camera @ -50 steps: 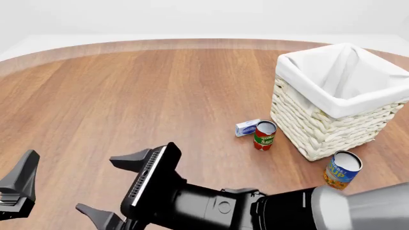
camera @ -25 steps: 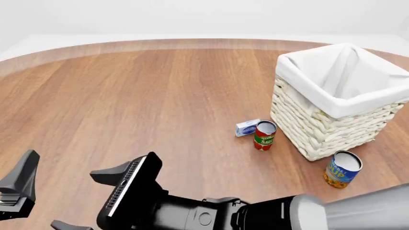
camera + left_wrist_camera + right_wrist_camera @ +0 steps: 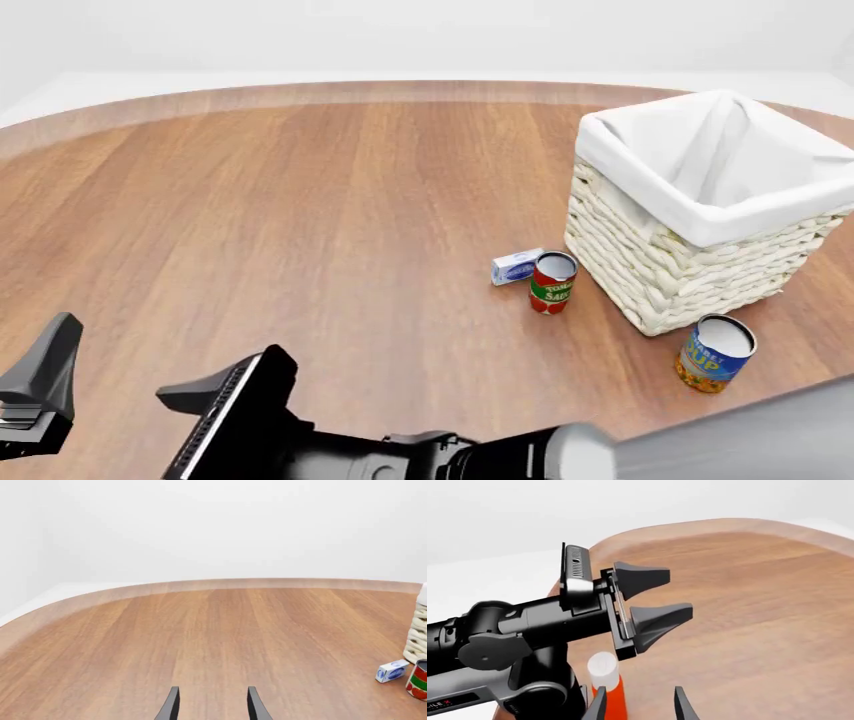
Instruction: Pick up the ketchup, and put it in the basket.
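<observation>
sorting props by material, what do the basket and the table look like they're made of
Basket: looks like white woven wicker, with ridged braided rows on its walls, and a matte white cloth liner folded over the rim. Table: looks like wood or wood veneer, with reddish-brown grain streaks and a smooth, faintly glossy surface.

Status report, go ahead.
Both claws open, empty. Right claw lined up on ketchup beside left arm's base. Left claw hangs over bare table. Basket far right.

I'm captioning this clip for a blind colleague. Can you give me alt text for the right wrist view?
A red ketchup bottle with a white cap stands just beyond the right tool, whose two dark fingertips are apart. Behind the bottle, the left arm reaches across the wooden table, its left tool open and holding nothing.
</observation>
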Controlling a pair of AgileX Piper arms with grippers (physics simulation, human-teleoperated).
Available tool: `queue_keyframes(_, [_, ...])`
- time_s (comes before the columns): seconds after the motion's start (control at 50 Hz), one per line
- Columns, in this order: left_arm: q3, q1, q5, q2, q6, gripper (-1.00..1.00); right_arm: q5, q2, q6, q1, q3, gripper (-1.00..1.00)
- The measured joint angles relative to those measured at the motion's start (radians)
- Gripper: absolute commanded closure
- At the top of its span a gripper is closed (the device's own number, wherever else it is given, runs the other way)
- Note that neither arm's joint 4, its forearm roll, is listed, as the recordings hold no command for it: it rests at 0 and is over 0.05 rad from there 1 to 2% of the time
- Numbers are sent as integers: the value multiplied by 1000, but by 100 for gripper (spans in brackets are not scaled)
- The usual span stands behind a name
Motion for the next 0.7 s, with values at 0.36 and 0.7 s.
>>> queue_keyframes(0.36, [0,0,0,0,0,-100,1,35,40,22,-28,-100])
queue_keyframes(0.7, [0,0,0,0,0,-100,19,90,76,17,-60,-100])
